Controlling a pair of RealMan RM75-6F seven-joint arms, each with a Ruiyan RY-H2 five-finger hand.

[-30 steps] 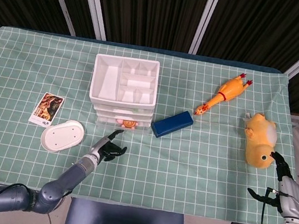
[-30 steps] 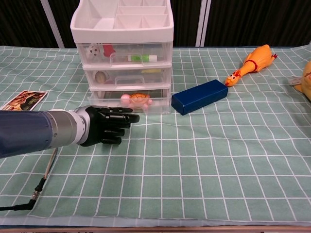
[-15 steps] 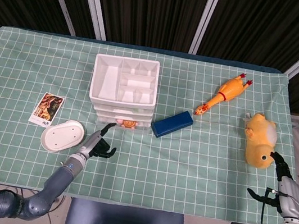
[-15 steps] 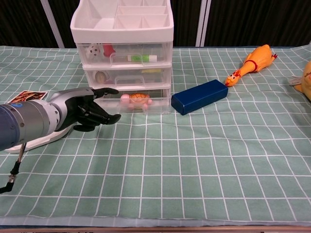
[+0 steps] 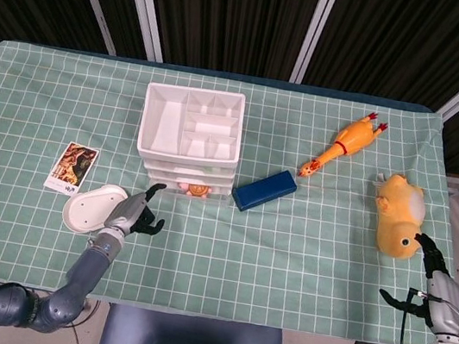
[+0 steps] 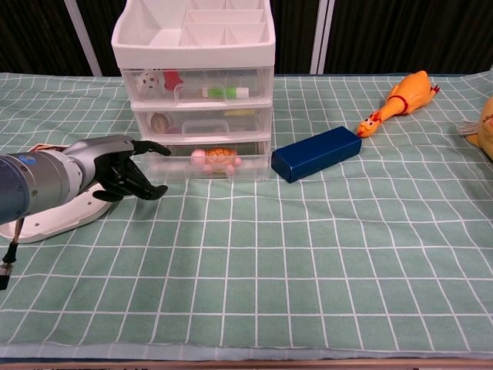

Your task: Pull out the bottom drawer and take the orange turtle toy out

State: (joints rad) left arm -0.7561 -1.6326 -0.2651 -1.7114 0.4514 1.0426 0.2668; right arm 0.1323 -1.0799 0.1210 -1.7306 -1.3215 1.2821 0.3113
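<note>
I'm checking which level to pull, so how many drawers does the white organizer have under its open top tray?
3, stacked: top drawer under the tray, middle drawer below it, bottom drawer at table level holding the orange turtle toy. None seems hidden.

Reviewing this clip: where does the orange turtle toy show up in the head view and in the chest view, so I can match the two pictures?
Head view: the orange turtle toy is left of centre, in the bottom drawer at the stack's front.
Chest view: the turtle is upper left of centre, behind the clear drawer front, slightly open.
Shared landmark: the blue box lies just right of the drawers in both views.
</note>
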